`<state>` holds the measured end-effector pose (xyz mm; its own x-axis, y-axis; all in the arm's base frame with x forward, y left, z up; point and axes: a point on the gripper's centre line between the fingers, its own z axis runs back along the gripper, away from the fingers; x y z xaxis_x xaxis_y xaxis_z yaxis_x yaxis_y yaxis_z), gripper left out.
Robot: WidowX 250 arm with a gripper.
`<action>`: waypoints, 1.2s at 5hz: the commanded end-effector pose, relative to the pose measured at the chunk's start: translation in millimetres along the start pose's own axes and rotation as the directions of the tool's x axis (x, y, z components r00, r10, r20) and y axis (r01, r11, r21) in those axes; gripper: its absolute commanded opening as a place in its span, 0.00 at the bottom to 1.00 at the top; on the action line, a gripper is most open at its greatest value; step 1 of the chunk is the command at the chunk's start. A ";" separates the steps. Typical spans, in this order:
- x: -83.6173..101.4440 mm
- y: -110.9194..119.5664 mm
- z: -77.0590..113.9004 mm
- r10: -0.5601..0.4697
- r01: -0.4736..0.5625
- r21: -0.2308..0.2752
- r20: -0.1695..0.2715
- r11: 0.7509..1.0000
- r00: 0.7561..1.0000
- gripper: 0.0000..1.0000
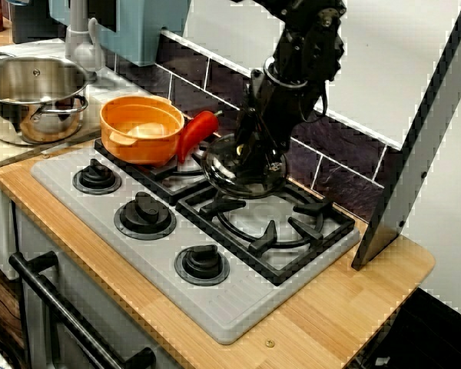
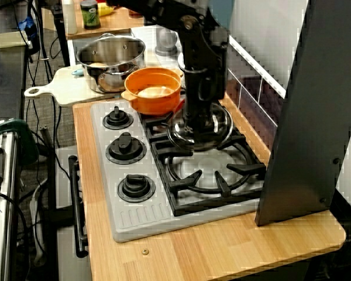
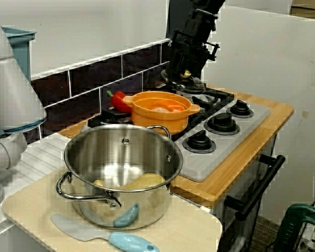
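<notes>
My gripper points down over the back of the stove, shut on the knob of a round glass lid. The lid hangs just above the black grate, between the two burners. In the high view from the stove's end, the gripper and lid sit right beside an orange pot. From behind the steel pot, the gripper stands over the lid, whose knob shows between the fingers. A red pepper leans against the orange pot.
A steel pot with food inside stands on a cutting board left of the stove, and a light blue spatula lies beside it. Three black knobs line the stove's front. A tall grey panel leans at the right end.
</notes>
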<state>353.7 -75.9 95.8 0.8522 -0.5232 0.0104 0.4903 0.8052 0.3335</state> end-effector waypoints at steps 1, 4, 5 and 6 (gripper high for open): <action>-10.9 10.1 17.1 0.024 -0.024 0.005 0.052 1.000 0.998 0.00; 7.6 6.1 1.2 0.037 -0.038 0.028 0.031 0.999 0.999 0.00; 13.4 7.4 -1.2 0.046 -0.047 0.026 0.027 0.999 0.999 0.67; 15.8 7.1 -5.4 0.052 -0.053 0.033 0.022 0.998 0.998 1.00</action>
<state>365.5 -76.0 75.9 0.8767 -0.4809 -0.0088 0.4534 0.8201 0.3491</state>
